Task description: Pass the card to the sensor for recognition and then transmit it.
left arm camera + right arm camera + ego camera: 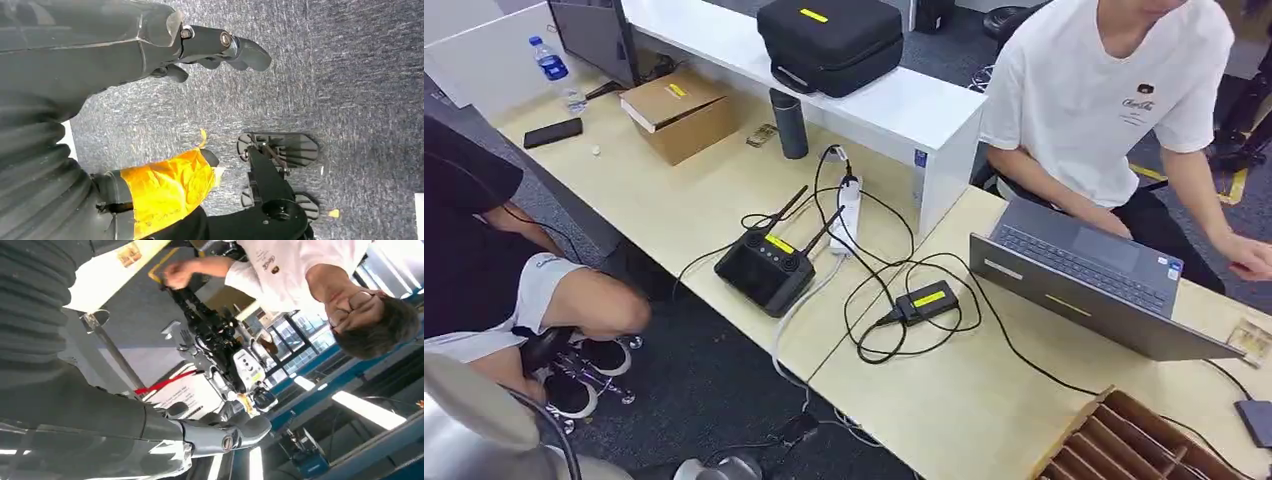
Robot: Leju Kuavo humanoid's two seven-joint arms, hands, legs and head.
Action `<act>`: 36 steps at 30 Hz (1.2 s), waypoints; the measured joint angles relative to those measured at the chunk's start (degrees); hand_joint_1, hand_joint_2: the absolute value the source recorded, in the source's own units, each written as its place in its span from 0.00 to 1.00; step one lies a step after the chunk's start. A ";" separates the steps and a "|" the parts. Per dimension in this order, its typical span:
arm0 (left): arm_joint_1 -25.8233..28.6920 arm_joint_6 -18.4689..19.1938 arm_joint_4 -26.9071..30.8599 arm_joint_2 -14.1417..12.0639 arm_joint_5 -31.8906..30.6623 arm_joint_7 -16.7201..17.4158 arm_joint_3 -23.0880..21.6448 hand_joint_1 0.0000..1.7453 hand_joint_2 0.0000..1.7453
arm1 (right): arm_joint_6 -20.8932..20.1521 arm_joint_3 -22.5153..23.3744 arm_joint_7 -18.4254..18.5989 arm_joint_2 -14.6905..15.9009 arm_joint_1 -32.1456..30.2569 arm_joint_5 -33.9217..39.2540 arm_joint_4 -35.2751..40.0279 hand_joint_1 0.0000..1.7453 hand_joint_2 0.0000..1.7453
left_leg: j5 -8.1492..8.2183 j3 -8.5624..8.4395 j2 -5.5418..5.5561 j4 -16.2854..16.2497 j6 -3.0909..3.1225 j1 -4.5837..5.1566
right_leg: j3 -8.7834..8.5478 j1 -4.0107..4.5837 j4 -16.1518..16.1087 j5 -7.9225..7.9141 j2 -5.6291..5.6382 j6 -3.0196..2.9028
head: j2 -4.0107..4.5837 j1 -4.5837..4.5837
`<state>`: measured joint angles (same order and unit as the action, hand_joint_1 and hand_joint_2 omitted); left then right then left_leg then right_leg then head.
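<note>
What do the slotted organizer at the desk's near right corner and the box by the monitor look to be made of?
The slotted organizer looks like brown corrugated cardboard, matte, with thin upright dividers and raw edges. The box also appears to be plain kraft cardboard, matte tan with folded flaps and a yellow label.

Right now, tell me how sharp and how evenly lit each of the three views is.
Head view: sharp and evenly lit, the laptop and black cables crisp, shadows soft. Left wrist view: the carpet reads grainy, the left hand slightly soft up close. Right wrist view: ceiling lights blow out to white glare, and the right hand looks dim against them.
</note>
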<state>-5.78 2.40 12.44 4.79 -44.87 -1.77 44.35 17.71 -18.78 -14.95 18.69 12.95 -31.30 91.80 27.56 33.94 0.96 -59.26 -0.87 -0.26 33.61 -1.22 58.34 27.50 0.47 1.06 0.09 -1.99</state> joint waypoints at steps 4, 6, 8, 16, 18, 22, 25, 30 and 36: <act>0.36 -0.11 0.00 -0.07 0.28 -0.42 0.64 0.00 1.00 | -0.51 2.05 -1.07 1.25 -5.30 0.15 1.62 0.00 1.00 | 0.03 0.01 -0.01 0.00 0.04 0.01 | 0.01 -0.01 -0.01 0.01 0.01 0.01 | 0.00 -0.02; 0.49 -0.15 0.00 -0.07 0.64 -0.72 0.96 0.00 1.00 | -0.51 3.33 -1.86 1.69 -8.52 0.48 2.41 0.00 1.00 | 0.06 0.01 0.01 0.00 0.08 0.01 | -0.02 -0.01 -0.02 0.09 -0.02 0.09 | 0.00 0.00; 0.70 -0.15 0.00 -0.07 0.81 -0.79 1.22 0.00 1.00 | -0.51 4.68 -2.58 1.92 -11.32 0.68 3.17 0.00 1.00 | 0.12 0.02 0.00 0.00 0.04 0.02 | -0.02 -0.02 -0.02 0.12 -0.02 0.06 | 0.00 -0.02; 0.75 -0.17 0.00 -0.13 0.92 -0.85 1.88 0.00 1.00 | -0.86 7.37 -3.06 2.12 -16.51 0.59 4.86 0.00 1.00 | 0.13 0.00 -0.04 0.00 0.06 0.01 | -0.02 -0.01 -0.02 0.13 0.01 0.06 | 0.00 -0.02; 0.75 -0.17 0.00 -0.11 0.92 -0.85 1.95 0.00 1.00 | -0.90 7.59 -3.06 2.12 -16.82 0.59 5.10 0.00 1.00 | 0.13 0.00 -0.04 0.00 0.06 0.01 | -0.02 -0.01 -0.01 0.13 0.01 0.06 | 0.00 0.00; 0.75 -0.17 0.00 -0.13 0.92 -0.85 2.03 0.00 1.00 | -0.96 8.00 -3.06 2.12 -17.18 0.59 5.29 0.00 1.00 | 0.13 -0.01 -0.04 0.00 0.06 0.02 | -0.02 -0.02 -0.01 0.13 0.01 0.06 | 0.00 -0.02; 0.75 -0.17 0.00 -0.13 0.92 -0.85 2.10 0.00 1.00 | -1.01 8.22 -3.06 2.14 -17.33 0.59 5.47 0.00 1.00 | 0.13 0.00 -0.04 0.00 0.06 0.02 | -0.02 -0.01 -0.01 0.13 0.01 0.06 | 0.00 -0.02; 0.71 -0.57 0.00 -0.13 1.20 -0.83 2.34 0.00 1.00 | -4.31 8.26 0.20 2.21 -18.00 0.39 5.53 0.00 1.00 | 0.13 -0.03 -0.03 -0.01 0.06 0.01 | 0.00 -0.01 -0.04 0.15 0.01 0.05 | 0.00 0.00; 1.25 -0.57 0.00 -0.24 1.44 -0.90 2.78 0.00 1.00 | 0.04 8.18 -2.45 2.41 -26.05 -1.66 5.64 0.00 1.00 | 0.26 -0.02 0.17 0.01 0.03 0.01 | -0.09 -0.01 -0.03 0.30 -0.16 0.03 | 0.00 -0.02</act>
<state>-4.53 1.84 12.44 4.55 -43.43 -2.67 47.12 17.75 -10.60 -17.40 21.09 -13.10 -32.96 97.44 27.82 33.92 1.13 -59.25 -0.84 -0.25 33.53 -1.23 58.31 27.79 0.31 1.10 0.09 -2.01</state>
